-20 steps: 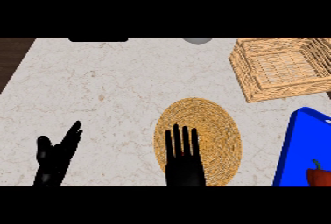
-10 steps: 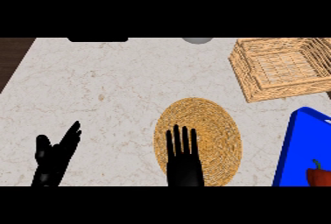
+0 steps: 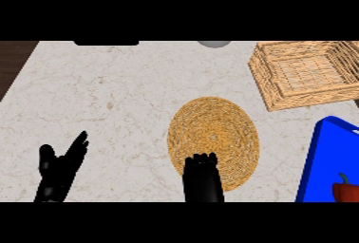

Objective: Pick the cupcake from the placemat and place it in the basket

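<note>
**Inspector:** Risks first. What could go wrong from here?

**Assessor:** The main one is a lift with nothing in the hand. The right hand point(image 3: 203, 180) sits at the near edge of the placemat point(image 3: 214, 128), its fingers point(image 3: 202, 159) curled downward. The cupcake shows nowhere in the view. If the fingers have closed short of it or beside it, the hand travels to the basket point(image 3: 308, 97) with nothing in it.

**Inspector:** Second risk?

**Assessor:** The carry. The basket stands well beyond the fingers, forward and to their right. A blue tray point(image 3: 326, 152) with a red pepper point(image 3: 345, 190) lies just to the right of the hand. A low sweep could clip the tray's edge or the basket's near wall and knock the load free.

**Inspector:** Where is the cupcake relative to the fingers?

**Assessor:** It is not visible. The open part of the placemat ahead of the fingertips is bare. My judgement is that the cupcake lies under the curled fingers, hidden by the hand, but the view does not confirm contact.

**Inspector:** State of the fingers, then?

**Assessor:** Right: curled closed, probably round the cupcake. Left hand point(image 3: 60, 173): fingers straight and spread, holding nothing, resting over the tabletop point(image 3: 105, 95) well to the left.
</note>
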Robot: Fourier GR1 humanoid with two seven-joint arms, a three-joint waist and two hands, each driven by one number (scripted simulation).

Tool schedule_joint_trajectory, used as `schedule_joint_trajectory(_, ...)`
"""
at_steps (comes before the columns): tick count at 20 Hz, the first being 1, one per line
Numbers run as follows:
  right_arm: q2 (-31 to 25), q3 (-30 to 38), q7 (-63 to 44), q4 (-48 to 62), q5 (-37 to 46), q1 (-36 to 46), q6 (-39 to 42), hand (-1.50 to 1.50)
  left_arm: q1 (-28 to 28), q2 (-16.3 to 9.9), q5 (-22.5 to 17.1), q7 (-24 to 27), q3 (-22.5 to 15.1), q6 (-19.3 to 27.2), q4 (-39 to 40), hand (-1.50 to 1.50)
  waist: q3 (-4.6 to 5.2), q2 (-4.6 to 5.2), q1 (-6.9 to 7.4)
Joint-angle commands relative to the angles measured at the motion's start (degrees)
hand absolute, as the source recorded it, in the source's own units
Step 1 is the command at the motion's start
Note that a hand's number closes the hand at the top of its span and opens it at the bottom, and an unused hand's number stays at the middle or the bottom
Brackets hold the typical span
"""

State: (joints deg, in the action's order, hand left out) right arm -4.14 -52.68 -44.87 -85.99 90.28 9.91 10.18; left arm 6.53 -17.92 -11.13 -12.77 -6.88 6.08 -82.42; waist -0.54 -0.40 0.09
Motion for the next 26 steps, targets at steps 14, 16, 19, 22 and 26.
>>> schedule_joint_trajectory(14,-9.07,21.32,24.36,-1.78,-25.64,-1.15,3.06,1.5,2.57,-0.45,0.26,-1.39,1.86,-2.56,1.35,0.0,0.52,0.47,0.13)
schedule_joint_trajectory(16,-12.23,21.08,24.53,-9.36,-24.52,-5.71,1.34,1.5,2.11,0.29,0.74,-2.24,1.51,-2.55,0.35,0.0,0.53,0.32,-0.27)
schedule_joint_trajectory(19,-6.03,25.76,23.35,-13.45,-31.64,-5.17,0.26,1.5,0.06,0.0,0.22,-4.45,2.06,-2.06,-0.11,0.0,0.49,0.37,-0.62)
schedule_joint_trajectory(22,3.67,30.27,22.73,-20.43,-43.46,-5.64,-6.12,1.5,2.93,0.08,0.88,-1.96,2.21,-1.3,-0.33,0.0,0.27,0.3,-1.02)
schedule_joint_trajectory(26,2.3,39.27,22.89,-30.9,-49.05,-1.39,-4.49,1.5,2.71,1.91,1.73,0.98,2.08,-0.71,3.14,0.0,0.59,0.33,-1.51)
